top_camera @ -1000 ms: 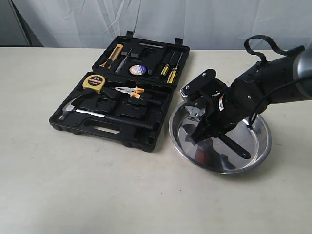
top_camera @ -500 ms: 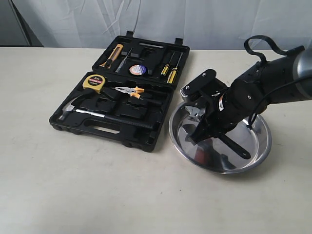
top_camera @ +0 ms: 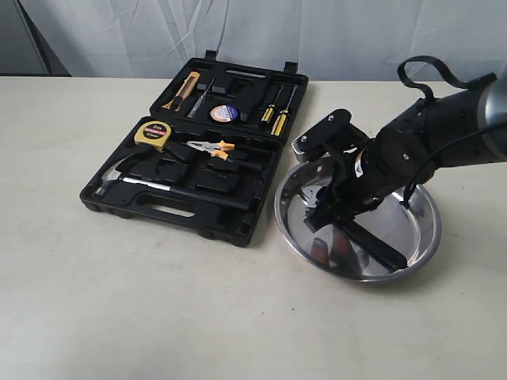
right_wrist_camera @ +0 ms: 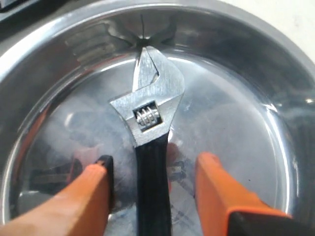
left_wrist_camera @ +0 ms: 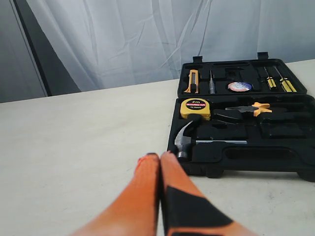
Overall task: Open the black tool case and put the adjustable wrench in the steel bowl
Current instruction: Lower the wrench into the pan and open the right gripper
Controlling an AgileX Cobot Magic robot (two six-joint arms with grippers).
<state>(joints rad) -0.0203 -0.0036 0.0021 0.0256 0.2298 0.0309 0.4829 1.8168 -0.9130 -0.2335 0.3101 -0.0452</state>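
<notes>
Behind the table (top_camera: 158,317) and steel bowl (top_camera: 417,215) hang white curtains (top_camera: 333,36).

Exterior view: raised, angled down over table (top_camera: 119,317), taking in whole case (top_camera: 230,218) and bowl (top_camera: 420,229). Left wrist view: low over table, facing case from well back. Right wrist view: close above bowl, looking down onto wrench (right_wrist_camera: 150,123). Shared with exterior view: case and bowl respectively.

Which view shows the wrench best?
The right wrist view: the wrench fills the picture, head and handle clear, lying in the bowl. The exterior view shows mostly its black handle; the left wrist view misses it.
</notes>
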